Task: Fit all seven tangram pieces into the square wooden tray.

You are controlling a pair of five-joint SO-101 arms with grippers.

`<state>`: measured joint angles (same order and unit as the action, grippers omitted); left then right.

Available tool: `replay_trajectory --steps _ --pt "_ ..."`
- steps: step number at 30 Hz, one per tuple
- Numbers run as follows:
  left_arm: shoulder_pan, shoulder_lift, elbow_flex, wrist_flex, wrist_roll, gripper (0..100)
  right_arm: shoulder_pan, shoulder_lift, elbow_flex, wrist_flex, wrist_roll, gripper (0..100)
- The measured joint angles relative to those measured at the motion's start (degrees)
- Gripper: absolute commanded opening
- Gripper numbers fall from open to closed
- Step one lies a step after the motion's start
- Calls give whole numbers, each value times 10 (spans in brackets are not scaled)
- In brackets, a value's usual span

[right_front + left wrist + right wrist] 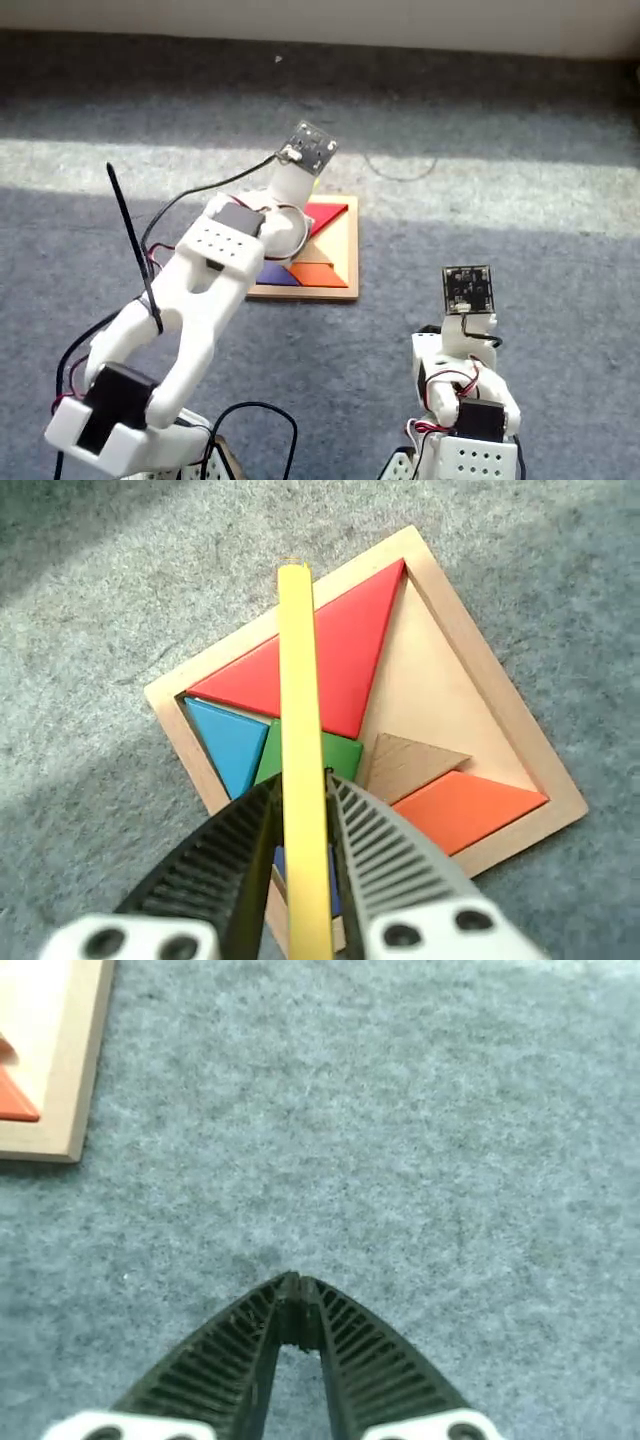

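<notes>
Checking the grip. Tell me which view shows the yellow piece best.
Left wrist view: the yellow piece stands on edge, clamped in the left gripper over the tray. In the high view the left arm covers that spot; the right wrist view faces carpet and a tray corner.

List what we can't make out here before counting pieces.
- Yellow piece: edge-on in the left gripper, left wrist view; shape unreadable.
- Green piece: same view, mostly behind that piece and gripper.
- Tray: high view, much of it hidden by the left arm.
</notes>
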<state>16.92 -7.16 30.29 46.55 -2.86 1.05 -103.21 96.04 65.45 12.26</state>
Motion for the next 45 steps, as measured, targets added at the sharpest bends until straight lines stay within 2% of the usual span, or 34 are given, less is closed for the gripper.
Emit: replay_trajectory --steps 6,11,13,21,31,45 --pt "4 25 0 -32 1 12 0 0 0 0 0 10" --pt "34 26 0 -32 -12 159 0 0 0 0 0 10" --pt "47 27 0 -32 -17 184 0 0 0 0 0 10" --pt "53 27 13 -33 -22 189 0 0 0 0 0 10" --pt "98 27 15 -33 -22 185 0 0 0 0 0 10" --pt "104 27 15 -21 -22 185 0 0 0 0 0 10"
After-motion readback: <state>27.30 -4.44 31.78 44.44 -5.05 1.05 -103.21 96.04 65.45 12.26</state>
